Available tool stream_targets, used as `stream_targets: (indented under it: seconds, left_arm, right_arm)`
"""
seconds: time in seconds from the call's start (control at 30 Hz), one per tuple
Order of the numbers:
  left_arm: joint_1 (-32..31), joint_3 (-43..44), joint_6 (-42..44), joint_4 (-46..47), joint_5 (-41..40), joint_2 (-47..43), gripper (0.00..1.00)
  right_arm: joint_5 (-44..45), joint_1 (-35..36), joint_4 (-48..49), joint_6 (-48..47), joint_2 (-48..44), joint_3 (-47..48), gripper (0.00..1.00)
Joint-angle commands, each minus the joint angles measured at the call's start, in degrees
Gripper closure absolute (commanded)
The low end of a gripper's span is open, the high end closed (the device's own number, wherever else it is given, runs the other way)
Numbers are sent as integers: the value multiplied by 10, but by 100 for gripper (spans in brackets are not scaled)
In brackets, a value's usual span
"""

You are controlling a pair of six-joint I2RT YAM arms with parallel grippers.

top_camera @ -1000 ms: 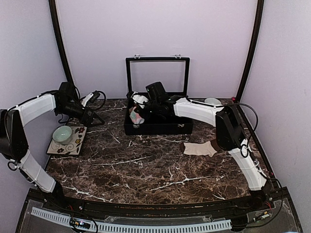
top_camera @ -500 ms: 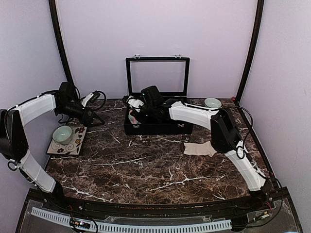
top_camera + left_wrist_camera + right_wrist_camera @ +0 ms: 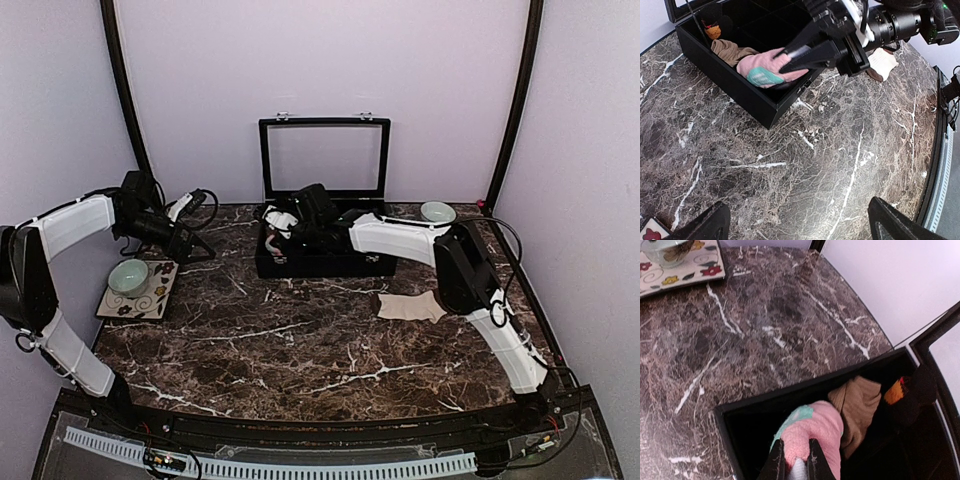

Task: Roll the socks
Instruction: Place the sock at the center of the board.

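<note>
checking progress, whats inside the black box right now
In the black box: a pink sock with a mint patch, pinched by the right gripper, a tan-brown bundle beside it, something small and orange in a corner. The gripper and dark walls hide the rest of its floor.

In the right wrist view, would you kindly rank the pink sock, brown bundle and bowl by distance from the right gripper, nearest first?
1. pink sock: held in the right gripper.
2. brown bundle: beside it, same box.
3. bowl: far off, on the tile.
</note>
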Motion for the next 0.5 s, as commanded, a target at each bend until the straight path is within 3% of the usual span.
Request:
stream_targets:
  seconds: [0.0,0.2,0.47]
  left_arm:
    - [0,-9,3,-3,2,-21,1]
    - [0,-8,2,-3,3,-22,1]
    - [0,-9,1,-3,2,-26,1]
  right_arm:
    - [-11,-17,-40,12,-17,-87,100]
    - [-24,-18,-75,7,-36,-89,100]
    - [-24,-18,-153,32,55,66,100]
